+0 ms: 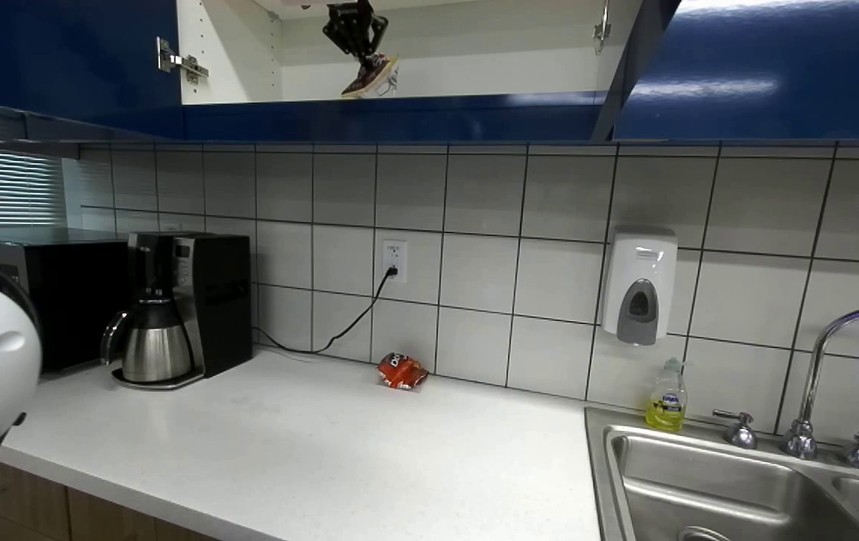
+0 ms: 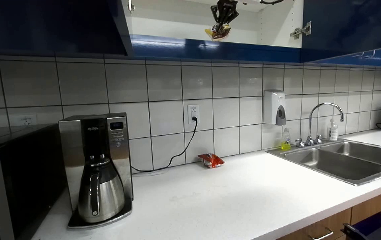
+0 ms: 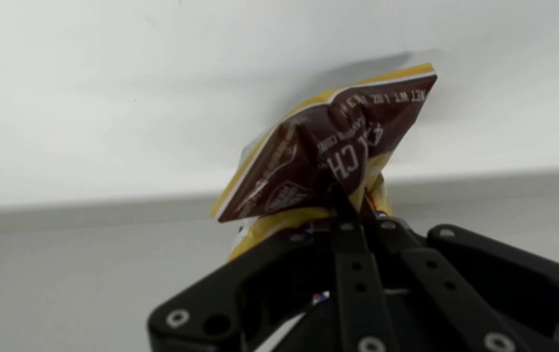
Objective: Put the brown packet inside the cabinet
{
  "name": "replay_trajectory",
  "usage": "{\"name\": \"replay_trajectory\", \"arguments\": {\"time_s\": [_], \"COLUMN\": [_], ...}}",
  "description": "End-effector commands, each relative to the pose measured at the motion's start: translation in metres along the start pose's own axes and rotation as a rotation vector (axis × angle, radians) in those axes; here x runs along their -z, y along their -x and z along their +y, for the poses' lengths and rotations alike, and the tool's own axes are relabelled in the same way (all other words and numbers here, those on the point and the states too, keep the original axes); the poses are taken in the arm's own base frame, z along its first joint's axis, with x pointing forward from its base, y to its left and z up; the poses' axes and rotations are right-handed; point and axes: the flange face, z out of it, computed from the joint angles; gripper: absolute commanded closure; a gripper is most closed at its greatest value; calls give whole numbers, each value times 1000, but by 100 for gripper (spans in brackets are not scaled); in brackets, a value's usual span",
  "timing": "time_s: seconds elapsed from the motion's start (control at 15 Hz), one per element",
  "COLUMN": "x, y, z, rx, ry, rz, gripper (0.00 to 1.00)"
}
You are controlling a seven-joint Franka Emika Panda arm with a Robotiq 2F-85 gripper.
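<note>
The brown packet is dark brown and yellow with white print. It also shows in an exterior view and large in the wrist view. My gripper is shut on it, with the fingers pinching it in the middle, and points downward in an exterior view. The cabinet stands open, its white interior showing in both exterior views. The packet hangs at the cabinet opening, just above the blue bottom edge. A shadow lies on the white surface beside it. I cannot tell whether it touches the cabinet floor.
Blue doors stand open on both sides of the opening. A red-orange packet lies on the counter by the tiled wall. A coffee maker, a microwave and a sink are below.
</note>
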Motion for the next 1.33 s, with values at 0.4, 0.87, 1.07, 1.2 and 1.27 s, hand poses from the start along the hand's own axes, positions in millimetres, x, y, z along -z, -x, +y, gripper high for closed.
{"name": "replay_trajectory", "arguments": {"time_s": [0.4,0.87,1.07,1.2,1.27], "x": [-24,-17,-7,0,4], "y": [-6,-3,-1,-1,0], "z": [2,4,9,12,14], "rx": [14,-10,-24,-33,-39], "ry": [-4,-6,-9,-5,-5], "rz": [-61,-68,-54,-45,-39], "gripper": [100,50,27,12,5]}}
